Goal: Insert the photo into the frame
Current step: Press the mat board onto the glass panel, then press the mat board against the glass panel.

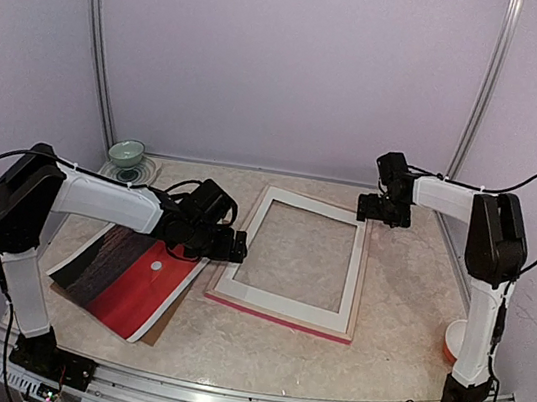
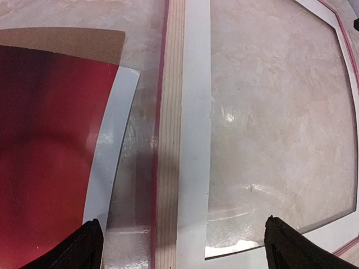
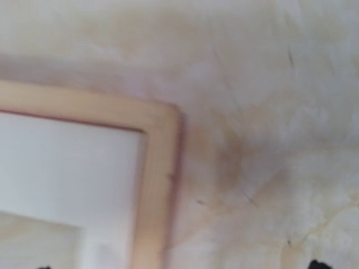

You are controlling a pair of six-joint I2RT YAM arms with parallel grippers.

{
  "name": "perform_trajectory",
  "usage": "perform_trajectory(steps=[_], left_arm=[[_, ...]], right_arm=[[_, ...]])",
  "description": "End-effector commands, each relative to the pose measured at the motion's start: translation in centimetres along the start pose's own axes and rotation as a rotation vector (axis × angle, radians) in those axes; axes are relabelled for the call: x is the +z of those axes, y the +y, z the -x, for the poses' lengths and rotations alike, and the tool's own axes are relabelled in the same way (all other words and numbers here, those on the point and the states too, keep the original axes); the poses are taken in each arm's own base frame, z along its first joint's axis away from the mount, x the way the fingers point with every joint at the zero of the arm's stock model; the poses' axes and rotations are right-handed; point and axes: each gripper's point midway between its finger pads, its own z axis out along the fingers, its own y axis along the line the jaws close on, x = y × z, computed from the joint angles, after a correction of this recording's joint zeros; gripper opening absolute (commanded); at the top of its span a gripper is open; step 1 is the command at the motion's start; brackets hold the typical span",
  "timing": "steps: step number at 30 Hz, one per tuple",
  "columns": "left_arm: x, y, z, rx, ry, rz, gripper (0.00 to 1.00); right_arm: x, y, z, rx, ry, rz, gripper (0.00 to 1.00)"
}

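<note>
Nearest the lens, a silver mounting rail [image 1: 239, 399] borders the pale marbled table [image 1: 403, 312]. Mid-table lies the large rectangular frame with pink edges and pale wood rails [image 1: 359, 285], seemingly back upward, with a white windowed mat board [image 1: 279, 302] seated in it. Just to its left, the red sunset photo [image 1: 124, 286] rests face up on a plain brown backing board [image 1: 164, 325]. The left gripper [image 2: 182, 252] hovers wide and empty over the frame's left rail. The right gripper [image 1: 380, 210], equally wide and empty, hangs above the far right corner. The sensible move is to swing left, pinch the print's free edge shallowly, lift it without creasing, and probably lay it face down over the window.
</note>
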Motion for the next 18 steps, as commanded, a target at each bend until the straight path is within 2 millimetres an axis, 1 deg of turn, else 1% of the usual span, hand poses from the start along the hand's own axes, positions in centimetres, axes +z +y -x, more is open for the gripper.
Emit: perform_trajectory(steps=[1, 4, 7, 9, 10, 11, 12, 13, 14, 16, 17, 18], left_arm=[[0.4, 1.6, 2.3, -0.010, -0.041, 0.053, 0.99], [1.0, 2.6, 3.6, 0.010, -0.055, 0.091, 0.99], [1.7, 2.9, 5.9, 0.037, -0.079, 0.116, 0.98], [1.9, 2.4, 8.4, 0.048, -0.115, 0.106, 0.98], [2.0, 2.2, 9.6, 0.053, -0.132, 0.102, 0.98], [2.5, 2.2, 10.4, 0.059, -0.142, 0.102, 0.98], [3.0, 2.4, 11.2, 0.059, -0.150, 0.106, 0.98], [3.2, 2.4, 12.3, 0.056, -0.168, 0.106, 0.98], [4.0, 2.6, 12.9, 0.059, -0.170, 0.112, 0.98], [4.9, 3.0, 14.6, 0.061, -0.192, 0.121, 0.98], [5.9, 3.2, 14.7, 0.067, -0.179, 0.129, 0.98], [6.2, 3.1, 15.4, 0.069, -0.181, 0.129, 0.98]], right_arm=[[-4.1, 2.2, 3.2, 0.003, -0.091, 0.127, 0.99], [-4.3, 2.7, 2.8, -0.005, -0.073, 0.139, 0.99], [-4.4, 2.6, 1.8, 0.002, -0.058, 0.139, 0.99], [-4.3, 2.3, 0.7, 0.006, -0.044, 0.141, 0.99], [-4.5, 2.3, 0.6, 0.011, -0.050, 0.145, 0.99], [-4.3, 2.2, -0.4, 0.012, -0.033, 0.146, 0.99], [-4.2, 2.1, -1.0, 0.015, -0.025, 0.149, 0.99], [-4.3, 2.0, -1.5, 0.017, -0.021, 0.151, 0.99], [-4.3, 1.9, -2.1, 0.019, -0.014, 0.155, 0.99], [-4.3, 1.7, -3.0, 0.023, -0.007, 0.156, 0.99], [-4.3, 1.6, -3.4, 0.022, -0.001, 0.155, 0.99], [-4.2, 1.5, -3.8, 0.020, 0.005, 0.153, 0.99]])
